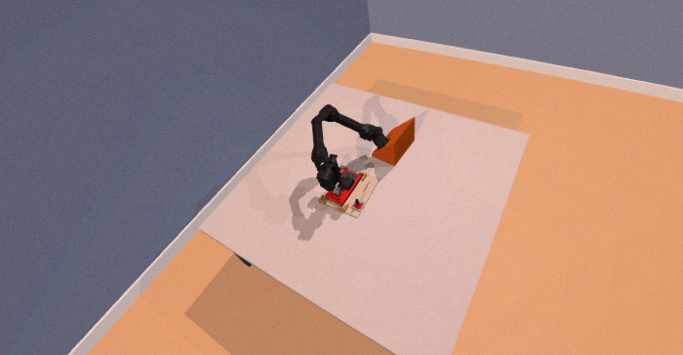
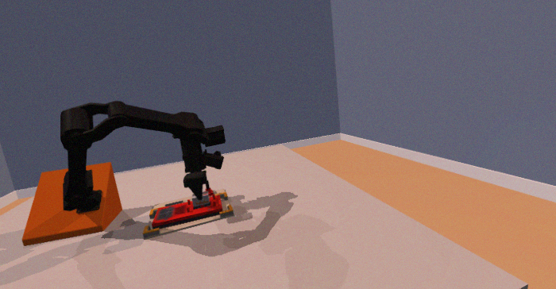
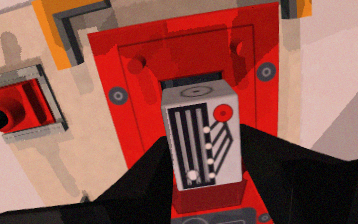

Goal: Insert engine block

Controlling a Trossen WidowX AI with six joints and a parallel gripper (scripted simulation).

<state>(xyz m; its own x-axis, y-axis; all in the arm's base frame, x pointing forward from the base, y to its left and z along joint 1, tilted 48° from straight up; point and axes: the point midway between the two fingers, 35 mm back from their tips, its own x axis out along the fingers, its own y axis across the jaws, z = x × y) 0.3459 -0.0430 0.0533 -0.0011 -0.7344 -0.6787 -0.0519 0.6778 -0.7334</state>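
The engine block [image 3: 203,145] [image 2: 200,202], light grey with a dark striped panel and a red disc on the face toward the wrist camera, is between the fingers. My gripper [image 3: 202,137] [image 2: 199,197] is shut on it, one finger on each side. The red car body [image 3: 106,55] [image 2: 187,214] [image 1: 333,198] lies flat below. A dark strip of the opening [image 3: 201,77] shows just beyond the block in the wrist view. A dark red raised part [image 3: 208,201] is at the block's near side. The block's lower end is hidden, so its depth cannot be told.
The car body lies on a beige board [image 3: 46,150] [image 1: 369,190] between orange corner brackets [image 3: 46,20] [image 2: 229,211]. A red piece with a black stick [image 3: 11,112] [image 1: 357,206] stands in a grey holder beside the body. The arm's orange wedge base [image 1: 402,138] [image 2: 44,202] stands at the board's other end.
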